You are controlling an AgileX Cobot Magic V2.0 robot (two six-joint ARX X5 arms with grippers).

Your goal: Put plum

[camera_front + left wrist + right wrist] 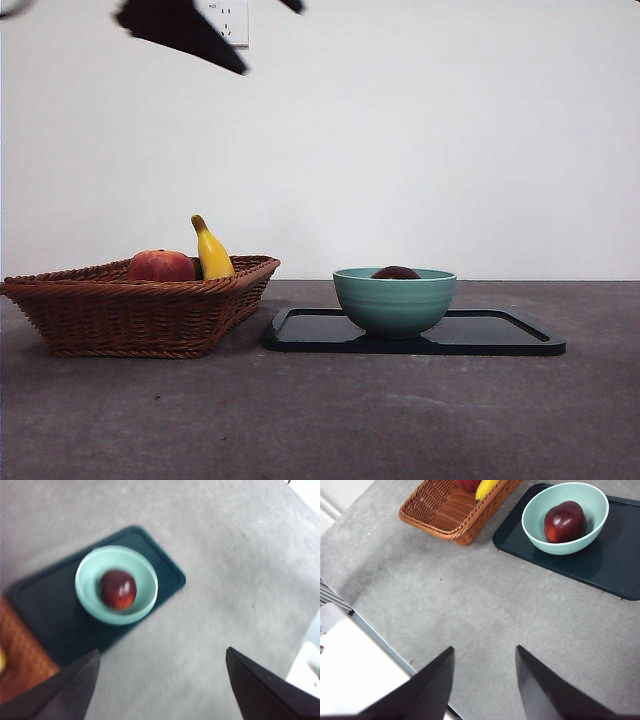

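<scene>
Grey table [400,420] carries a dark tray [500,335] with a green bowl [394,300] on it; the plum [565,521] lies inside the bowl. It looks almost round, so no clear long axis can be told. Both grippers are high above and well apart from it: the left gripper [160,680] is spread wide, the right gripper [485,675] is also parted, both holding nothing. From the front only the plum's top shows over the rim; the wrist views show it whole. A wicker basket [140,310] beside the tray holds a red fruit [160,266] and a banana [212,252].
</scene>
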